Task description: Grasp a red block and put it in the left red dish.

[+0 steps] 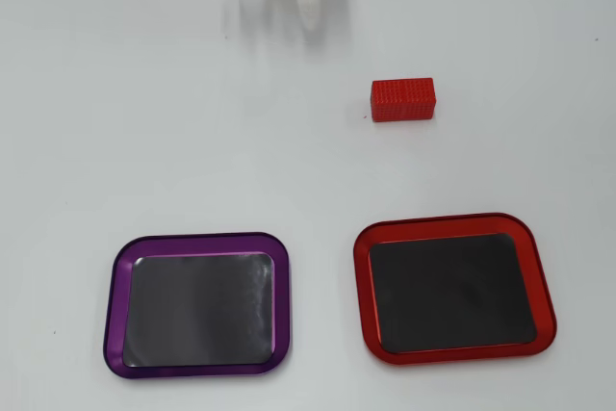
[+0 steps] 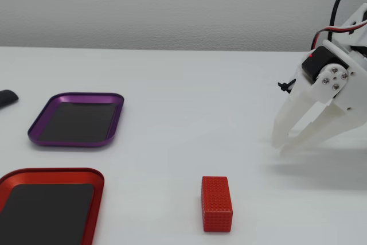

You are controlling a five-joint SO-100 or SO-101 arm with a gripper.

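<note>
The gripper point(image 2: 281, 146) at the right of the fixed view is shut and holds nothing; the block point(image 2: 217, 203) lies well apart, low in the middle. It could bump the small block away; it could also drop it in the purple dish point(image 2: 77, 140), not the red dish point(image 2: 57, 174).

Bright, even light washes the white table point(image 2: 172, 101) in both views, nearly bleaching it out overhead. Shadows stay soft: a faint grey smudge under the gripper point(image 2: 281, 144) in the fixed view, a thin one beside the red block point(image 1: 402, 99). Pale sheen streaks the dark base of the purple dish point(image 1: 199, 303). Focus is sharp, without visible edge distortion.
</note>
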